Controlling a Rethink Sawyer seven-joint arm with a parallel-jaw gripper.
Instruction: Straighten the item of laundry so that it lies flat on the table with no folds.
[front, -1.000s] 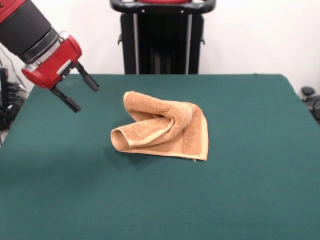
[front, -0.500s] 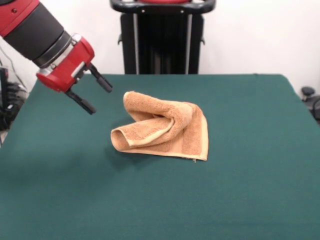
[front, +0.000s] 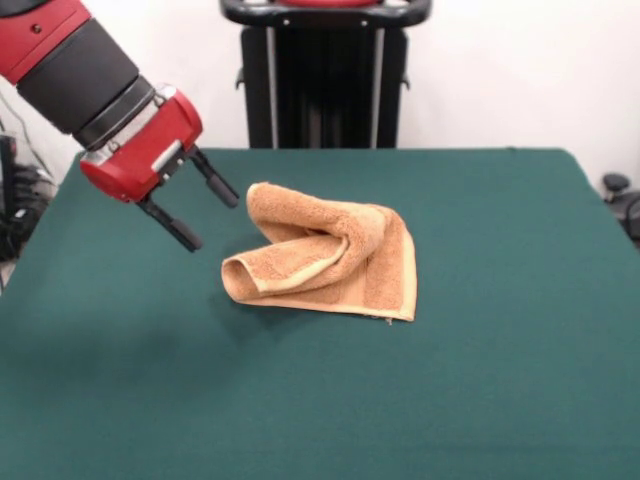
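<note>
The orange-tan towel lies bunched near the middle of the dark green table. Its upper left part is folded and rolled over itself, with a looped fold at its left end and a flatter band along its right and lower edges. My gripper, on a red and black arm coming from the upper left, hangs open and empty above the table just left of the towel's upper left corner. Its two black fingers are spread apart and do not touch the cloth.
The robot's black pedestal stands behind the table's far edge. Dark equipment shows past the table's left edge and right edge.
The arm has moved right and slightly down toward the towel, from the far left to just beside its upper left corner. The gripper stays open. The towel has not moved.
</note>
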